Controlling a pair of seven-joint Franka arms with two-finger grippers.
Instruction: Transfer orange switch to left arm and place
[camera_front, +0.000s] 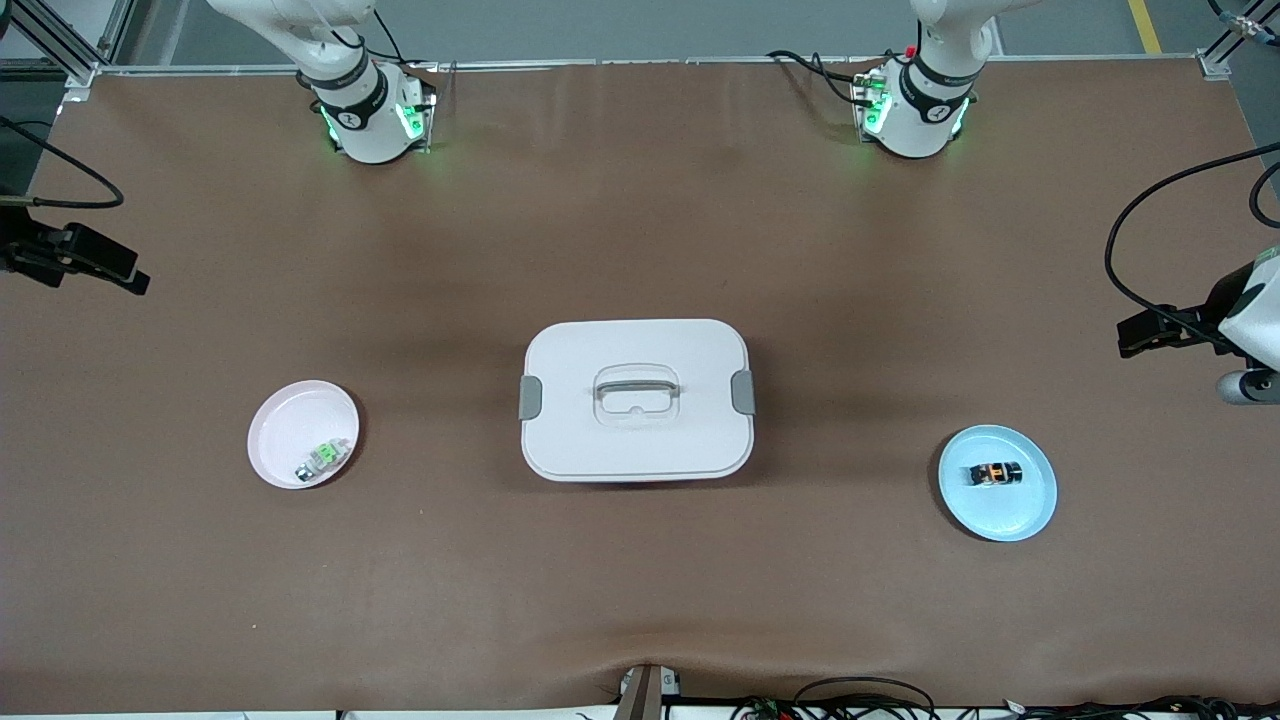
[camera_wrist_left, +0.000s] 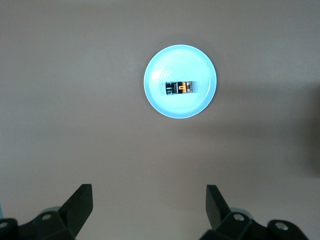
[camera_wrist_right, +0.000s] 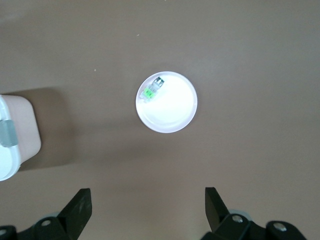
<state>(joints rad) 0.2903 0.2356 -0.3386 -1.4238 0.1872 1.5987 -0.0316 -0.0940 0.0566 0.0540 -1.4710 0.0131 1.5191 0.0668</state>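
The orange switch (camera_front: 995, 473) is a tiny black part with an orange centre. It lies on a light blue plate (camera_front: 1030, 515) toward the left arm's end of the table. In the left wrist view the switch (camera_wrist_left: 181, 88) lies on that plate (camera_wrist_left: 170, 107), far below my open, empty left gripper (camera_wrist_left: 148, 195). The white box (camera_front: 637, 400) with grey latches and handle stands closed at the table's middle. My right gripper (camera_wrist_right: 146, 196) is open and empty, high over the table near a pale pink plate (camera_wrist_right: 175, 110), with the box's edge (camera_wrist_right: 12, 135) in view. Both grippers are at the side edges of the front view.
The pink plate (camera_front: 290, 425) holds a tiny green-and-clear part (camera_front: 325, 458) toward the right arm's end. The arm bases (camera_front: 365, 110) (camera_front: 915, 105) stand along the table's edge farthest from the front camera. The two black grippers overhang the table's ends.
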